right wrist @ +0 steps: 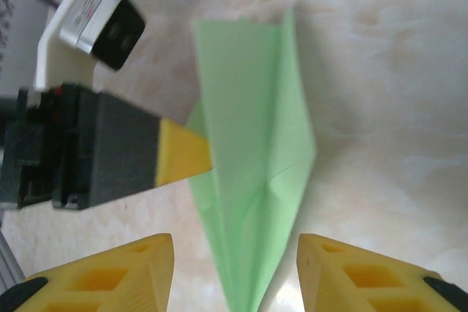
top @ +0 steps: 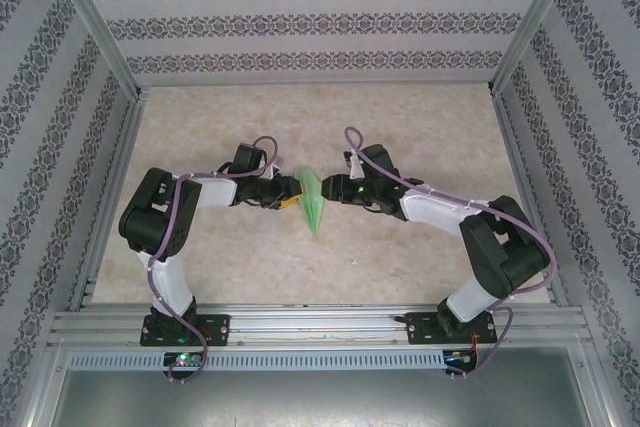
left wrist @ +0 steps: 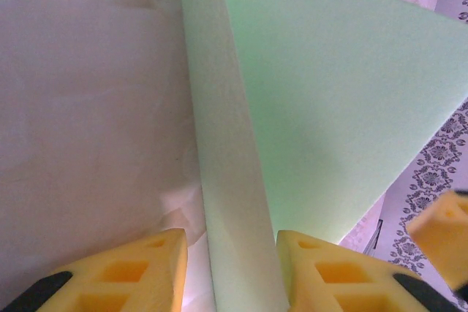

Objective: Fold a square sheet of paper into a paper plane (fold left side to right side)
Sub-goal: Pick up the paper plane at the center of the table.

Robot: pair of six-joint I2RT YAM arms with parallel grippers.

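Left gripper [left wrist: 230, 242]: jaws partly open, straddling a raised fold of the light green paper plane [left wrist: 329, 93], a narrow pointed dart of thin folded paper. One yellow foam finger [left wrist: 314, 261] against the fold, a small gap showing at the other. Right gripper [right wrist: 235, 242]: jaws wide, yellow foam fingers [right wrist: 124, 268] flanking the dart's narrow end and clear of the paper. From the right wrist, one yellow fingertip [right wrist: 183, 155] of the left gripper touching the paper's edge, with the centre crease and wing folds plainly visible. From overhead, lying on the beige mottled tabletop [top: 400, 127] between the two grippers, roughly central on the surface, narrow tip toward the arm bases. Beyond, grey-patterned striped wall panels [top: 300, 22] enclosing the table on three sides.
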